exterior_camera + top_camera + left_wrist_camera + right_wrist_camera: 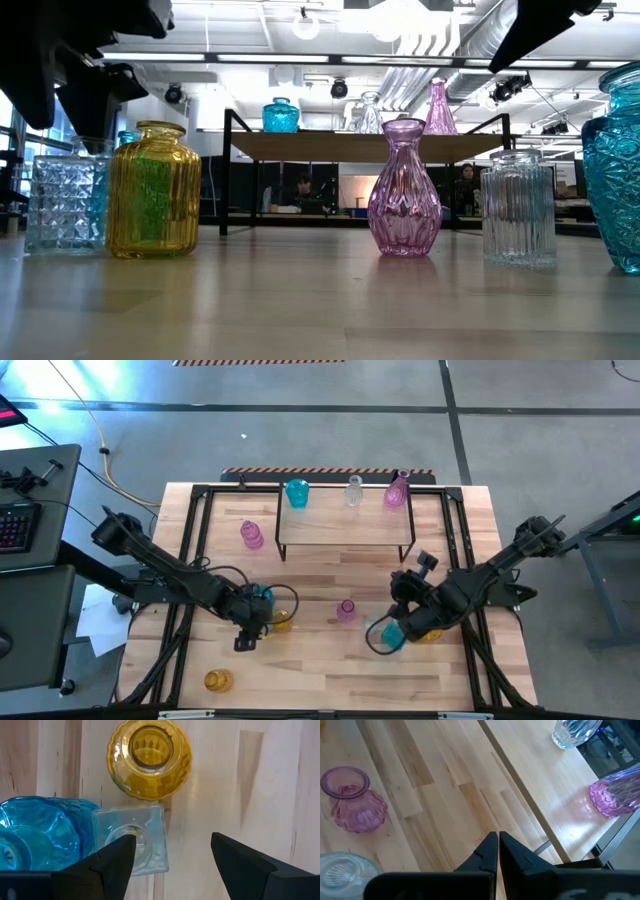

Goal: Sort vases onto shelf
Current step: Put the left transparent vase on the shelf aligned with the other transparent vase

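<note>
Three vases stood on the shelf at 12 o'clock on the table, read from the high view: a teal one at the left end, a clear one in the middle and a tall pink one at the right end.

The rest stood on the tabletop. Counted by colour across table and shelf, I saw three teal, three pink and three clear. Yellow numbered two for sure, and an amber patch under the right arm may have been a third.

A second pink vase sat at 10 o'clock, just beside the shelf's left legs. A small pink bud vase stood near the middle, toward 5 o'clock.

At 8 o'clock three stood packed together: a teal vase, a square clear vase touching it, and a ribbed yellow jar touching the square one. A lone yellow vase stood at 7 o'clock near the front edge. At 4 o'clock were another teal vase and a clear ribbed jar.

Seen from above, the yellow jar's mouth showed only its own ribbed glass.

The left gripper hovered over the 8 o'clock cluster with its fingers spread wide, one over the square vase and the gap over bare wood. The right gripper hung at 4 o'clock, fingers pressed together and holding nothing.
</note>
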